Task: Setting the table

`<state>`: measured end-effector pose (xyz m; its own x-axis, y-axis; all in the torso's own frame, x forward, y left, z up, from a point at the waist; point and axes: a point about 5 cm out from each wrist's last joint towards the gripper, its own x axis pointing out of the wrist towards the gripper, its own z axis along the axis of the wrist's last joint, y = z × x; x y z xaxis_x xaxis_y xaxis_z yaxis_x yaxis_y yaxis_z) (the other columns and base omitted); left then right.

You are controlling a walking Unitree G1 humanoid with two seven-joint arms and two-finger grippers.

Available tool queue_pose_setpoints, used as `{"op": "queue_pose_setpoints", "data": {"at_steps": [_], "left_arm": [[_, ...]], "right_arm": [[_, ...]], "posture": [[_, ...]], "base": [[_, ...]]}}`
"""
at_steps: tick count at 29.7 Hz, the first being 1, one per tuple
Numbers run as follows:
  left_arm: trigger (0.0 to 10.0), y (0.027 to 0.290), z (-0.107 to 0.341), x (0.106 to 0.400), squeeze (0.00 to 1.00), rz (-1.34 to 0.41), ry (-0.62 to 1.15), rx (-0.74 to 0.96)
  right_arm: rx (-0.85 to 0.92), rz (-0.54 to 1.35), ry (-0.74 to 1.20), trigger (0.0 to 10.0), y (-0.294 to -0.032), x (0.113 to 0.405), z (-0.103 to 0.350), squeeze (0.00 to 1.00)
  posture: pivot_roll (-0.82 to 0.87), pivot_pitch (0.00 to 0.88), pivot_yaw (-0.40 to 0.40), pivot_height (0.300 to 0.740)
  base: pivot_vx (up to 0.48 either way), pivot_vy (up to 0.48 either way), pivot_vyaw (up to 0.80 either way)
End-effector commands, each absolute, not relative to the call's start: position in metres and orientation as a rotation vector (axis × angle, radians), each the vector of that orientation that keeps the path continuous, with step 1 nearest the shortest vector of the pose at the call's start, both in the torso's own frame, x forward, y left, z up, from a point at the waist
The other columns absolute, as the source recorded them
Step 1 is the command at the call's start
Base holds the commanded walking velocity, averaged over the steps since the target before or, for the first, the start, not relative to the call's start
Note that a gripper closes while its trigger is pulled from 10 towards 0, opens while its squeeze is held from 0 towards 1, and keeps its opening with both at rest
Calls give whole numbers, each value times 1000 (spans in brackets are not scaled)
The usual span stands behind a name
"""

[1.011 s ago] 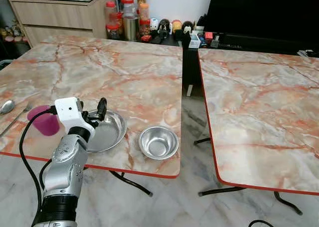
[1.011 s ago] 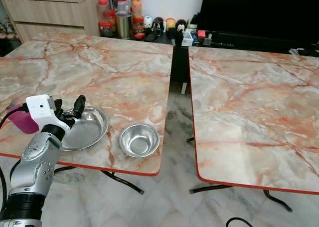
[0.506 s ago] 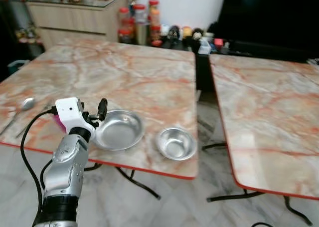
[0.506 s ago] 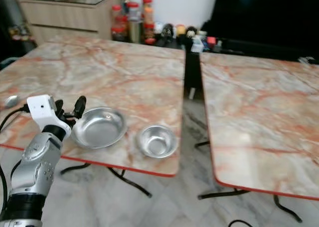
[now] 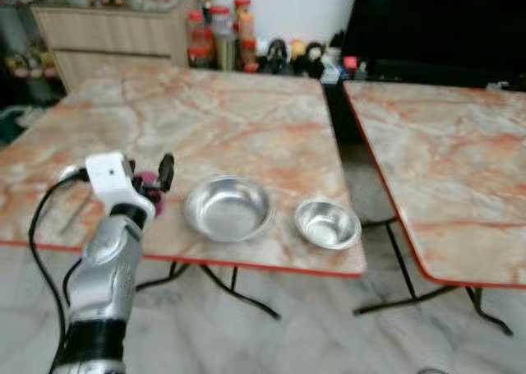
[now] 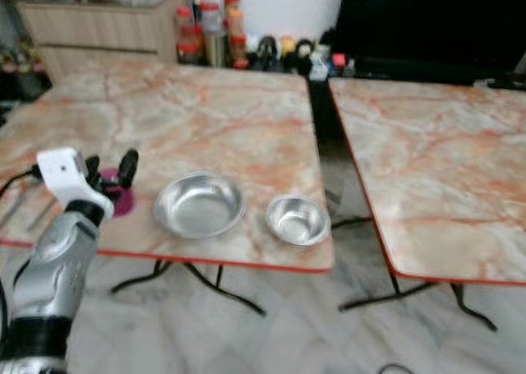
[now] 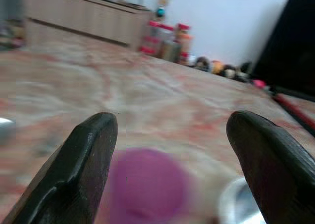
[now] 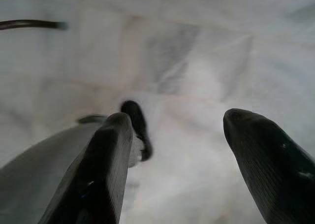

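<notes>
The left tool (image 5: 152,177) is raised at the near edge of the left-hand marble table (image 5: 246,119), its two black fingers (image 7: 83,160) spread wide apart and holding nothing. Taking the larger steel bowl (image 5: 228,207) as the landmark: it sits on this table near the front edge, upright and empty. A pink cup (image 6: 115,191) stands on the table on the robot's left of that bowl, apart from it, partly hidden behind the left tool; in the left wrist view the cup (image 7: 145,189) appears blurred between and just beyond the fingers, not touched by either, with the rim of the larger bowl at the edge of that view. On the robot's right of the larger bowl, near it but with a gap of bare table between, sits the smaller steel bowl (image 5: 327,223), also upright, close to the table's front right corner. Further to the left of the cup, thin cutlery (image 5: 76,215) lies on the table, too blurred to tell apart. Beyond the larger bowl, past the far edge of the table, a row of jars with red lids (image 5: 215,33) and small figures stands to the right of a wooden cabinet (image 5: 107,33). A second marble table (image 5: 452,160) stands to the right of the smaller bowl, separated by a gap showing the tiled floor (image 5: 329,333). The right tool (image 8: 172,160) hangs over pale marble floor, its fingers spread and holding nothing.
</notes>
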<state>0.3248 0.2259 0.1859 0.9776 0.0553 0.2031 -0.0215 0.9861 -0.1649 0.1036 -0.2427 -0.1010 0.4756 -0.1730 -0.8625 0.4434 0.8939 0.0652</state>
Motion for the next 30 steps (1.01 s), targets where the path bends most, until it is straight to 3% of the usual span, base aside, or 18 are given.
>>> {"op": "queue_pose_setpoints", "data": {"at_steps": [1,13,21,30], "left_arm": [[10000,217,193,326,0,7,-226,-174],[10000,224,203,324,0,17,-258,-162],[10000,242,195,313,0,58,-265,-155],[10000,277,163,294,0,176,-170,-21]], "right_arm": [[282,-406,1005,10000,-252,101,-99,0],[286,-402,1008,10000,-250,101,-100,0],[287,-404,1009,10000,-249,101,-100,0],[289,-408,1007,10000,-248,100,-100,0]], "posture": [[30,83,-63,740],[37,90,-53,740],[41,93,-47,740],[45,97,-40,740]], "base": [[0,386,0],[0,383,0],[0,0,0],[0,0,0]]}}
